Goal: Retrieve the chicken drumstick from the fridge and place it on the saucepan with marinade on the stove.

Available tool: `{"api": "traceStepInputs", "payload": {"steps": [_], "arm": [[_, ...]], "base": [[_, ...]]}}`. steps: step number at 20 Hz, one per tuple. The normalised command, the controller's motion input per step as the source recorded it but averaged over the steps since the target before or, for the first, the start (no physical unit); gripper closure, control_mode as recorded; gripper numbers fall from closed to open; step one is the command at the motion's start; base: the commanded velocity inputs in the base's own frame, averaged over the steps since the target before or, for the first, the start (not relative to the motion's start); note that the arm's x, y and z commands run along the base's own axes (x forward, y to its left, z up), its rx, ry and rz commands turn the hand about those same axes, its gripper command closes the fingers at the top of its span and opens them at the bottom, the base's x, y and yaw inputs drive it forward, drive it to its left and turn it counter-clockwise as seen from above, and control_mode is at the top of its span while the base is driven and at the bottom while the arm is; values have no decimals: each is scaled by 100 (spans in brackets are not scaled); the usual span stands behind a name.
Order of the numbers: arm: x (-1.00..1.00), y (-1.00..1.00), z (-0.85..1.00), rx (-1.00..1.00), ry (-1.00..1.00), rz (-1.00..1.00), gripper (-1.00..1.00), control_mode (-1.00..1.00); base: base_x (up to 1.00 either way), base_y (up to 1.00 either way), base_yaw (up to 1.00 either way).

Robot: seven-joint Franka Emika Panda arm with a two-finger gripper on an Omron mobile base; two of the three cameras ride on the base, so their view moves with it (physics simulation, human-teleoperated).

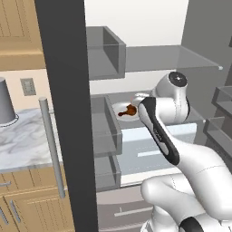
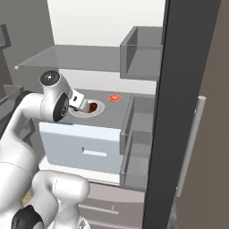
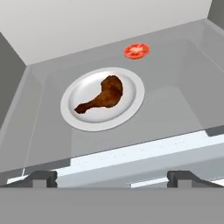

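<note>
Open fridge, white inside, both doors swung out, grey door bins lining the left and right sides. On the middle shelf, a round white plate carrying the chicken drumstick, dark reddish-brown, thick end toward the back wall, thin bone end pointing toward the front left. Bare plate rim all round the meat. Behind and to the right of the plate, apart from it, a small flat red-orange slice lying near the back wall. Open shelf floor to the right of the plate and between plate and front lip; less room on the left, toward the side wall. Glass shelf above, leaving a band of free height over the plate.

White arm bent forward into the fridge, wrist reaching in just above the shelf's front edge. Gripper spread wide, holding nothing, its two dark fingertips far apart at the bottom of the hand view, poised over the front lip of the shelf, short of the plate and clear of the drumstick. Pale drawer front directly beneath the shelf.
</note>
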Motion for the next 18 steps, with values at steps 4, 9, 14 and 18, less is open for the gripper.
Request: {"api": "traceStepInputs", "payload": {"steps": [4, 9, 14, 18], "arm": [[34, 26, -7, 0, 0, 0, -100, -100], [39, 4, -7, 0, 0, 0, -100, -100], [38, 0, -12, 0, 0, 0, -100, -100], [39, 0, -19, -1, 0, 0, -100, -100]], "base": [[0, 0, 0], [0, 0, 0], [0, 0, 0], [0, 0, 0]]}}
